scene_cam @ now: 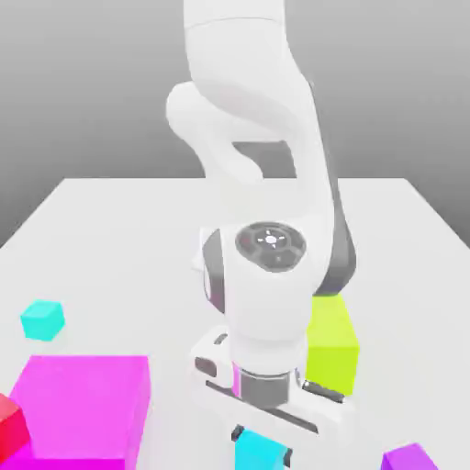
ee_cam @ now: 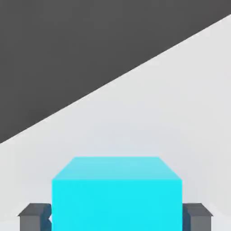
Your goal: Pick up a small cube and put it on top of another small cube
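Observation:
One small cyan cube (scene_cam: 262, 455) sits at the bottom of the exterior view, directly under the arm's hand. My gripper (scene_cam: 263, 444) reaches down over it with a dark finger against each side. In the hand view the same cube (ee_cam: 116, 194) sits between the grey fingertips (ee_cam: 34, 216), which press on its two flanks, so the gripper (ee_cam: 116, 217) is shut on it. The other small cyan cube (scene_cam: 42, 319) rests on the white table at the exterior view's left, well apart from the arm.
A big magenta block (scene_cam: 83, 408) stands at the exterior view's lower left, with a small red cube (scene_cam: 9, 424) at its left edge. A yellow-green block (scene_cam: 332, 347) stands just right of the hand. A small purple cube (scene_cam: 410, 457) lies at the lower right.

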Available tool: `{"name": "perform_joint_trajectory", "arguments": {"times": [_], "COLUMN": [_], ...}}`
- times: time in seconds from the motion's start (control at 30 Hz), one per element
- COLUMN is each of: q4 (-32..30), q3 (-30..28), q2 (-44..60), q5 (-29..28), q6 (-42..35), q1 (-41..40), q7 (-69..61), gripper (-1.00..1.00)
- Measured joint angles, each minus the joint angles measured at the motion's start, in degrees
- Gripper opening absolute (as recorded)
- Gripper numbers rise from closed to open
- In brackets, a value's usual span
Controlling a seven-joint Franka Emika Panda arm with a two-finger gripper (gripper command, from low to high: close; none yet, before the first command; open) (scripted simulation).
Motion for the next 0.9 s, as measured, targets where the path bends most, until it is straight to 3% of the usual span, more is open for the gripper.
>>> {"name": "perform_joint_trajectory", "arguments": {"times": [0.1, 0.27, 0.6, 0.9], "q4": [0.0, -2.0, -9.7, -17.0], "q3": [-0.1, 2.1, -12.1, -21.8], "q2": [0.2, -8.7, -18.6, -27.7], "q5": [0.1, 3.9, 8.2, 8.4], "q6": [0.2, -6.7, -9.1, -10.3], "q1": [0.1, -2.0, -16.0, -35.7], "q7": [0.0, -2.7, 3.0, 11.2], "gripper": [-1.00, -1.00, -1.00, -1.00]}}
